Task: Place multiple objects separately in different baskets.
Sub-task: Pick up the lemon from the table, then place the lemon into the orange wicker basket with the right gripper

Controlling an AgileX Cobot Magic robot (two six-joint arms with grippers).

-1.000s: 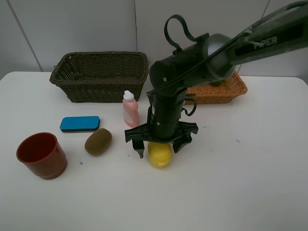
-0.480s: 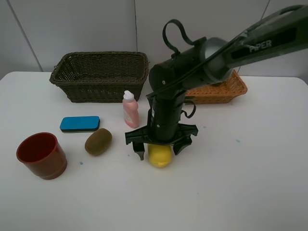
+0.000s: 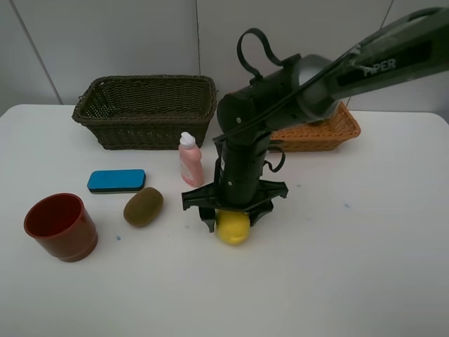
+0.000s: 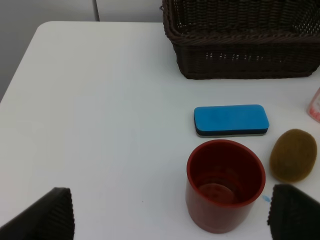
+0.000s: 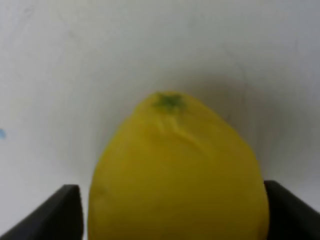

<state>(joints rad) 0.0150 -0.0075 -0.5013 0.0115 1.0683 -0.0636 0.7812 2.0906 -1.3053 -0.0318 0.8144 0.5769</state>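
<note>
**Dark Arm, White Lettering**

The right arm (image 3: 309, 84) is finished in glossy black and dark grey, with rounded joint housings. White "PIPER" lettering (image 3: 379, 67) is printed along its upper link. A black cable (image 3: 251, 43) is looped over the joint housing. The right gripper (image 3: 233, 217) is built as a black crossbar with two fingers. The left gripper (image 4: 172, 212) is seen only as two matte dark wedge tips.

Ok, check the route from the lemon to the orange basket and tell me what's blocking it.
Nothing visible blocks it. The right gripper straddles the lemon, and the table from there to the orange-tan basket is bare where the arm doesn't hide it. The pink bottle stands off to the other side.
</note>
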